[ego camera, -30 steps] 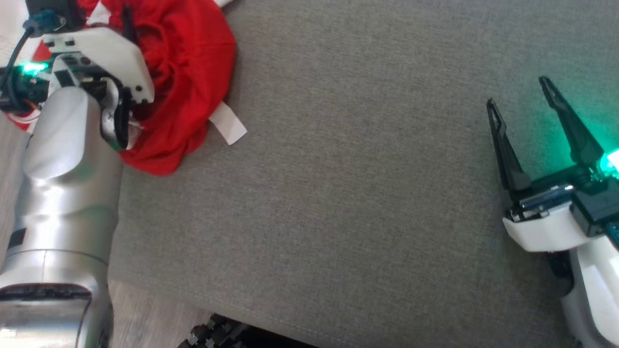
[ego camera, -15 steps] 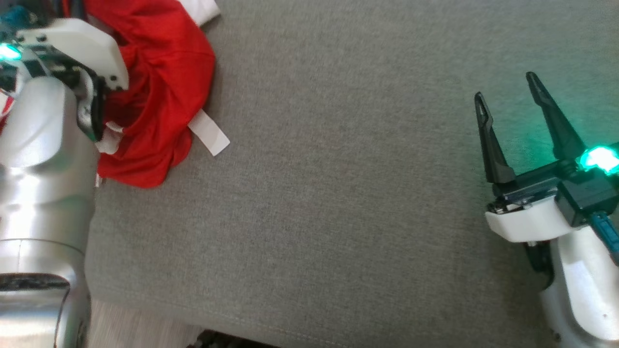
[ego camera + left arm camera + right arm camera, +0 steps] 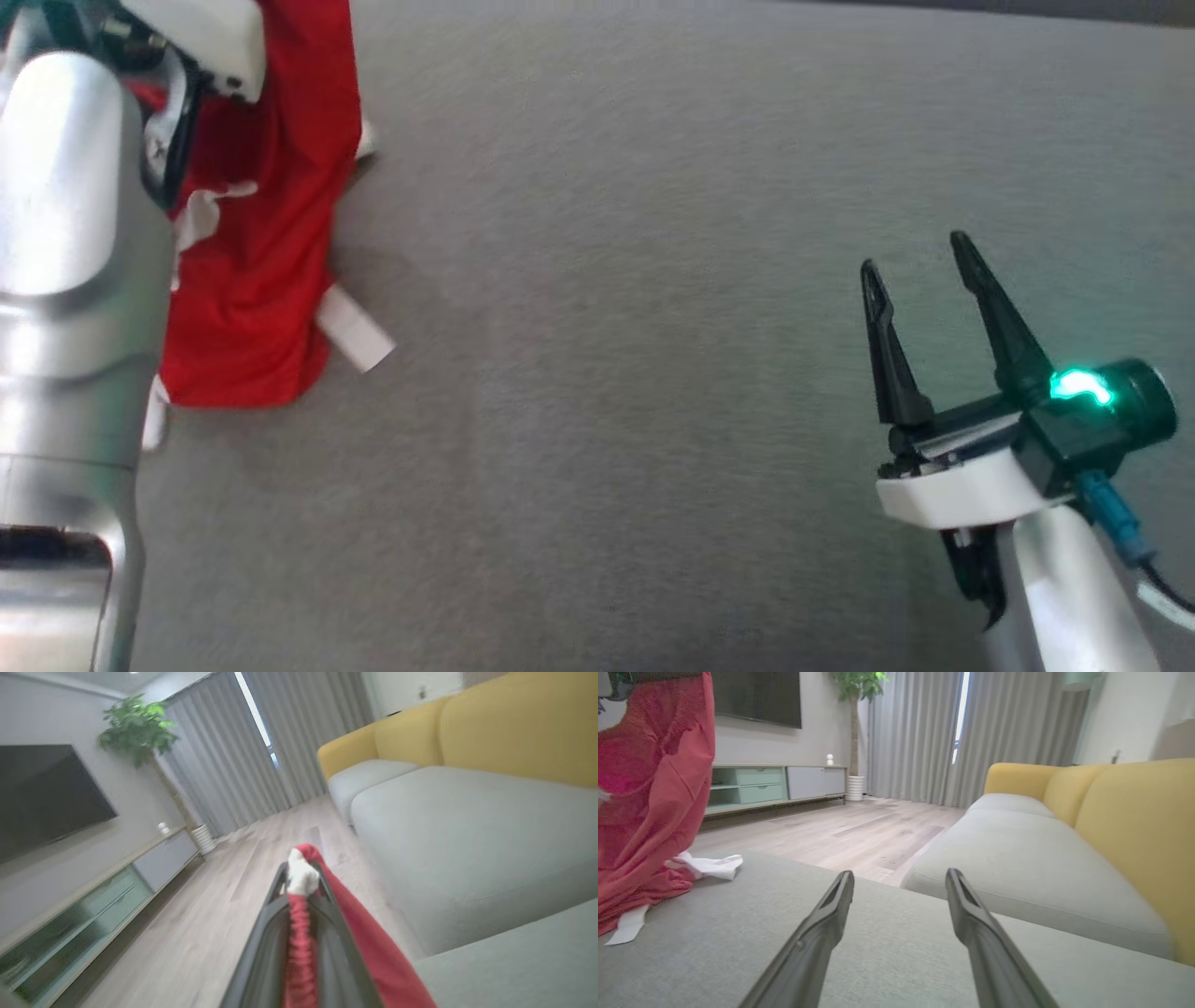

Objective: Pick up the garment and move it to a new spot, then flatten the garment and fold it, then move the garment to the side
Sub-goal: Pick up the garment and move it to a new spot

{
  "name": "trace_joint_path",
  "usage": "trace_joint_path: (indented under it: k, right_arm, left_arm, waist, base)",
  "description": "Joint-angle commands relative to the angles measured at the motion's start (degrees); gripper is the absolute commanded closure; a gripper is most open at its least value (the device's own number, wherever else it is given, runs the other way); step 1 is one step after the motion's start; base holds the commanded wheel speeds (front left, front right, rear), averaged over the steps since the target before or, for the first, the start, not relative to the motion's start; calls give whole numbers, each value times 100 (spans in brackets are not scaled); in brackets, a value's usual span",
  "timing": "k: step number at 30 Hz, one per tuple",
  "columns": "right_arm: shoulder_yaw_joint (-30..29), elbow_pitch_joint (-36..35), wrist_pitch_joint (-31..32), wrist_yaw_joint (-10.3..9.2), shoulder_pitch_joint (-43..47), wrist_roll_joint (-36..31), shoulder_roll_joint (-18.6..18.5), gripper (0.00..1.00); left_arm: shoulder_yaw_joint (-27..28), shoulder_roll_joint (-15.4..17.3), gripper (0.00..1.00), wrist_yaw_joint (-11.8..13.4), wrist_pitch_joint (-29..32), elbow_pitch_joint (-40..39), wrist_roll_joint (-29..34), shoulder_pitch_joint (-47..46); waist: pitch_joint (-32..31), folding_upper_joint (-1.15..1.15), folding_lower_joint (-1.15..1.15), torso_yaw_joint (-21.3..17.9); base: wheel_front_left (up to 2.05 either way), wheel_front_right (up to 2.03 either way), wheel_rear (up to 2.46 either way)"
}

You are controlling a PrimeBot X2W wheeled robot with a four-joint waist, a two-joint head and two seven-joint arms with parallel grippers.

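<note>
The garment [image 3: 252, 252] is red with white trim and hangs in a long drape at the far left of the head view, its lower end still resting on the grey cushion [image 3: 607, 373]. My left gripper [image 3: 301, 879] is shut on a bunched red and white edge of the garment [image 3: 299, 933], pinched between its dark fingers. The right wrist view shows the garment [image 3: 649, 807] hanging at the left with white strips trailing on the cushion. My right gripper [image 3: 920, 257] hovers open over the cushion's right side, far from the garment, nothing between its fingers.
The grey cushion is a wide flat surface. A yellow-backed sofa [image 3: 1087, 826] lies beyond it, with wooden floor [image 3: 859, 830] to the left. A TV cabinet [image 3: 775, 784], a dark TV [image 3: 46, 793] and a potted plant [image 3: 138, 728] stand along the wall by grey curtains.
My left gripper has shut on the garment and lifted it from a crumpled heap into a hanging drape. The head camera has shifted, so the right gripper sits lower in view.
</note>
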Motion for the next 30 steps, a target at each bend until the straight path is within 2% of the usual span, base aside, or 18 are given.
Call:
trace_joint_path:
  k: [1,3,4,10,13,17,23,30]
  right_arm:
    - [114,-197,-5,43,63,65,88,0]
    - [111,-221,-5,43,140,95,124,0]
    - [111,-221,-5,43,140,95,124,0]
    - [239,-306,-5,43,367,367,153,0]
    - [263,-336,-5,43,456,446,155,0]
    - [296,-359,-5,43,507,467,155,0]
    - [261,-394,-5,43,588,525,156,0]
    - [243,-398,-5,43,635,564,156,0]
  left_arm:
    - [12,257,100,-102,153,-529,-72,-291]
    - [-62,215,100,-178,295,-835,-185,-248]
    - [-62,215,100,-178,295,-835,-185,-248]
    - [-262,155,100,-283,453,-1415,-500,-62]
    - [-468,101,100,-317,408,-1591,-649,19]
    - [-676,-9,100,-332,238,-1681,-765,44]
    - [-1177,-288,100,-345,-102,-1654,-963,263]
    - [-2280,-366,100,-350,-517,-1446,-1249,1264]
  waist:
    - [-578,0,2,-694]
    - [-737,0,2,-964]
    - [-737,0,2,-964]
    - [-1088,0,2,-1829]
    - [-1212,0,2,-2357]
    - [-1251,0,2,-2800]
    - [-1174,0,2,-3156]
    - [-1070,0,2,-3273]
  base:
    - [0,0,0]
    - [0,0,0]
    - [0,0,0]
    - [0,0,0]
    - [0,0,0]
    - [0,0,0]
    - [0,0,0]
    - [0,0,0]
